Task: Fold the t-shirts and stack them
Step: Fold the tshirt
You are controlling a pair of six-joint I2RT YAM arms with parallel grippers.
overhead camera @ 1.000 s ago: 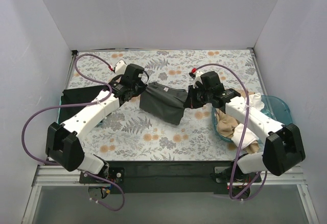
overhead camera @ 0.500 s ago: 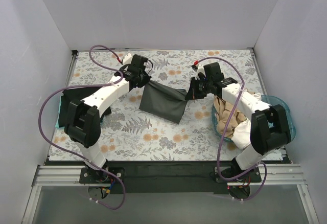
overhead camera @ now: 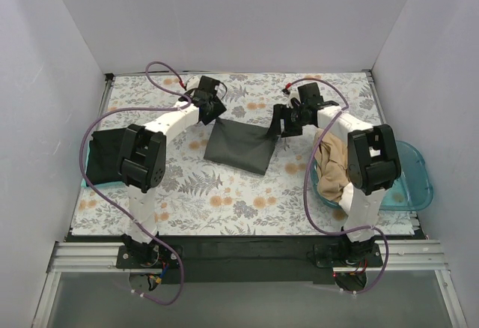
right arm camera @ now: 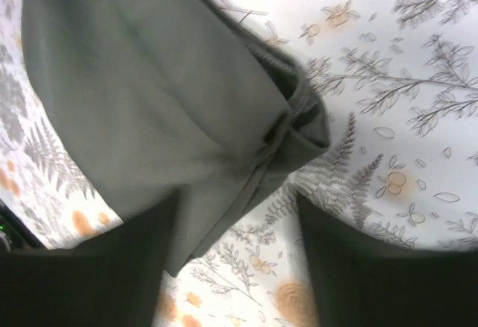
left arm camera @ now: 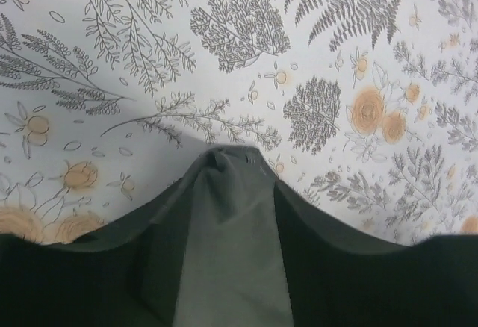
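Note:
The dark grey t-shirt (overhead camera: 239, 145) lies folded in the middle of the floral table. My left gripper (overhead camera: 212, 112) is at its far left corner. In the left wrist view that gripper (left arm camera: 228, 219) has its fingers apart, with a raised peak of grey fabric (left arm camera: 224, 170) lying loose between them. My right gripper (overhead camera: 281, 123) is at the far right corner. It (right arm camera: 235, 219) is open wide, with the bunched shirt corner (right arm camera: 295, 122) just ahead and bare table between the fingers. A black t-shirt (overhead camera: 105, 156) lies at the left edge. Tan (overhead camera: 333, 165) and white (overhead camera: 358, 197) t-shirts sit in the tub.
A translucent teal tub (overhead camera: 415, 178) stands at the right edge and holds the tan and white shirts. White walls enclose the table on three sides. Purple cables loop over both arms. The floral covering (overhead camera: 224, 193) shows in front of the grey shirt.
Both grippers have carried the grey shirt's far edge toward the back of the table and have opened. The shirt now lies flatter and squarer.

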